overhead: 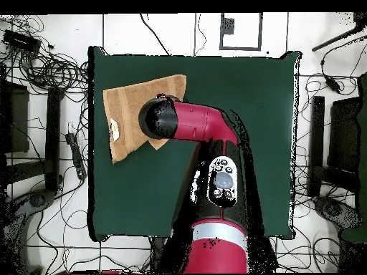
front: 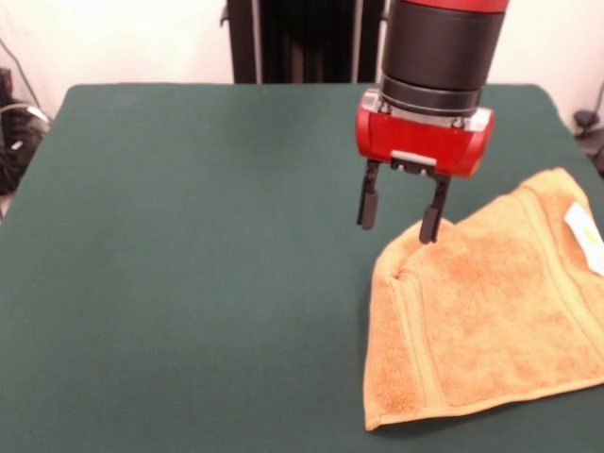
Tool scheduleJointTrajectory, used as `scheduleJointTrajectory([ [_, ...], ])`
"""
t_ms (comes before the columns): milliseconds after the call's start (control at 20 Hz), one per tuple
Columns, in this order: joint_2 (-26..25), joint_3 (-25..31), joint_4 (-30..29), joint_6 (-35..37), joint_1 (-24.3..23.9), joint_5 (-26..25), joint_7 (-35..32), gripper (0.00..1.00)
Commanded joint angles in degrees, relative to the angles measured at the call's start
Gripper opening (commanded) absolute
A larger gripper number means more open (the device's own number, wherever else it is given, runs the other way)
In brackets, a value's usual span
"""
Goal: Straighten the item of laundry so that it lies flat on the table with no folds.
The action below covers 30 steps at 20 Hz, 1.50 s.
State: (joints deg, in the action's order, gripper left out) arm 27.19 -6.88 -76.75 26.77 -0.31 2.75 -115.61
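Orange-tan terry, the item of laundry (front: 491, 302) lies at the lower right of the front view, folded over itself into a rough wedge, its white label (front: 585, 236) near the right edge. The gripper (front: 404, 215) hovers with fingers spread over the cloth's upper-left corner, one tip at the hem. The step looks like reaching for that corner; next it must descend, pinch the top layer and draw it across the green surface (front: 189, 264).

Even, bright indoor light from above — no glare. A thin soft shadow lies under the towel (front: 486, 311) at its lower edge; the table (front: 189, 264) is evenly lit — front view slightly soft.
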Motion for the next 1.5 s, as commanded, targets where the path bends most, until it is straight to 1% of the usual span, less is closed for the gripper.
scheduleJointTrajectory([
  [50, -2.67, 4.76, -7.69, -3.44, 1.27, -1.68, -5.96, 1.00],
  [550, -5.36, 2.16, -4.32, -1.83, 2.98, -1.21, -7.78, 1.00],
  [800, -6.13, 2.17, -3.33, -0.84, 2.70, -0.87, -7.58, 1.00],
  [1100, -7.38, 2.96, -2.18, -1.27, 1.77, -0.73, -6.80, 1.00],
  [1200, -7.28, 3.74, -2.47, -1.99, 1.18, -0.70, -6.35, 1.00],
  [1350, -5.46, 4.92, -4.68, -1.63, 0.35, -0.19, -6.01, 1.00],
  [1450, -3.67, 4.74, -6.92, -1.51, 0.64, 0.15, -6.82, 1.00],
  [1500, -2.67, 5.03, -8.68, -2.54, 0.72, 0.22, -7.30, 1.00],
])
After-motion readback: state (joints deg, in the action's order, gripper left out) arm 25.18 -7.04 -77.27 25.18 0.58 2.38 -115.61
